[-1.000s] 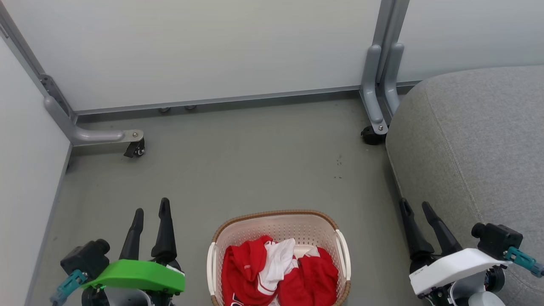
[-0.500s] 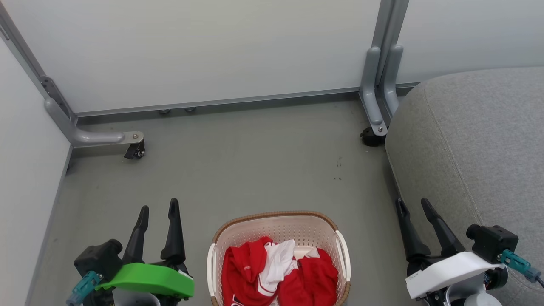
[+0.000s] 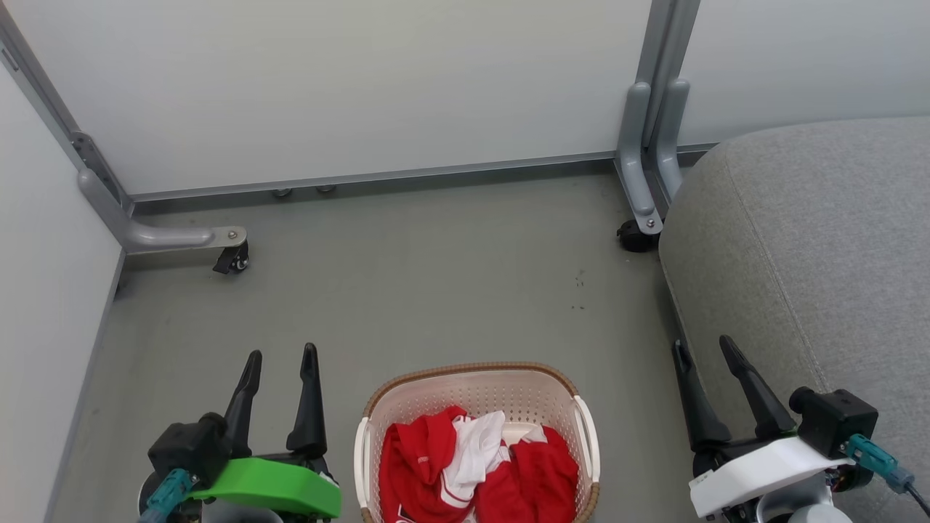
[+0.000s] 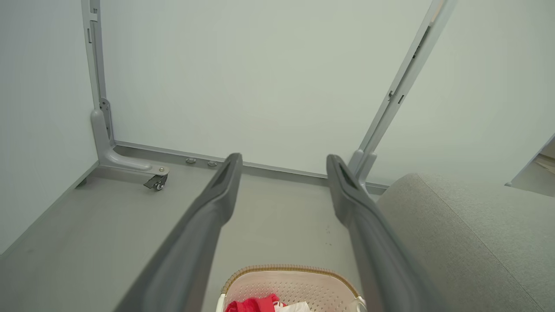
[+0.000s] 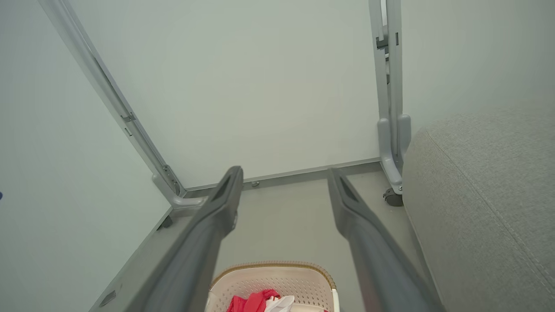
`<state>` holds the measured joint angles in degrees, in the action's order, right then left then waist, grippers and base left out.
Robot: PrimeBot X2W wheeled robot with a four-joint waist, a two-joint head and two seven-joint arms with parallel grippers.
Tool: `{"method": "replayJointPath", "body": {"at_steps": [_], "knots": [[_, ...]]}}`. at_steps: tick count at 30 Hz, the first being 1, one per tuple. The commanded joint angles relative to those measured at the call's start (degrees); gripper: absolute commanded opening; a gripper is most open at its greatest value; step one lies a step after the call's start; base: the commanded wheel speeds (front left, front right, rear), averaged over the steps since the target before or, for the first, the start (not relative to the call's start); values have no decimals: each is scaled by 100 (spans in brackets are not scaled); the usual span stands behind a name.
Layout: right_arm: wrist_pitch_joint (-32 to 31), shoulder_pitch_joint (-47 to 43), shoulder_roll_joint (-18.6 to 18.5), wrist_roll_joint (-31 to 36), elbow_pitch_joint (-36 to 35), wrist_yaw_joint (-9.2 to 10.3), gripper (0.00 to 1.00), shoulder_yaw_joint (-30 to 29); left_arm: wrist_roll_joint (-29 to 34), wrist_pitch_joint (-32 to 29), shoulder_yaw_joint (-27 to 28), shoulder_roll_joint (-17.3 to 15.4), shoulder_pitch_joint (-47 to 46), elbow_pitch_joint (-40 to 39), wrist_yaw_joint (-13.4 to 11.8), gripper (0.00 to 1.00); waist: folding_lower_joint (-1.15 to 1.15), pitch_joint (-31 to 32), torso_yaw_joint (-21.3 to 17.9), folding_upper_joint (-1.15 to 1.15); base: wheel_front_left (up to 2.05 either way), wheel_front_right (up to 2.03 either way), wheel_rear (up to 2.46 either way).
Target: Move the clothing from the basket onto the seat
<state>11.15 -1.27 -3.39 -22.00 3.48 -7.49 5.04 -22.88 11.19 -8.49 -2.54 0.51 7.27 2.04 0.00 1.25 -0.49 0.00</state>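
Note:
The red clothing [image 3: 476, 468] with white panels lies crumpled inside the cream basket [image 3: 476, 370], which stands on the floor at the bottom centre of the head view. The grey seat [image 3: 821, 247] fills the right side. My left gripper [image 3: 282, 356] hangs open to the left of the basket, nothing between its fingers. My right gripper [image 3: 705, 347] hangs open to the basket's right, beside the seat's edge. In the left wrist view the basket [image 4: 288, 271], the clothing [image 4: 256, 304] and the seat [image 4: 468, 234] show past my left gripper [image 4: 284, 160]. In the right wrist view the basket [image 5: 273, 266] lies below my right gripper [image 5: 284, 173].
Pale partition walls [image 3: 363, 80] close the back and left. Their grey feet with castors stand at the left [image 3: 231, 258] and beside the seat [image 3: 638, 236]. Grey floor [image 3: 436, 276] stretches between the basket and the back wall.
Both grippers have drifted inward toward the basket. The left one moved right and slightly down in the head view. The right one kept its fingers fully open. The clothing has not moved.

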Motion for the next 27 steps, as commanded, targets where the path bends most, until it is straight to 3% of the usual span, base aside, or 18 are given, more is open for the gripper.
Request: {"method": "replayJointPath", "body": {"at_steps": [1,27], "knots": [[54,-46,-19,153,-64,0,100,25,171,48,-10,-42,22,-65,21,100,0,3,-1,0,0,0,0],[341,-206,19,1207,-130,1,100,-59,1222,334,-105,-49,219,-110,51,100,0,54,-46,0,0,0,0]]}}
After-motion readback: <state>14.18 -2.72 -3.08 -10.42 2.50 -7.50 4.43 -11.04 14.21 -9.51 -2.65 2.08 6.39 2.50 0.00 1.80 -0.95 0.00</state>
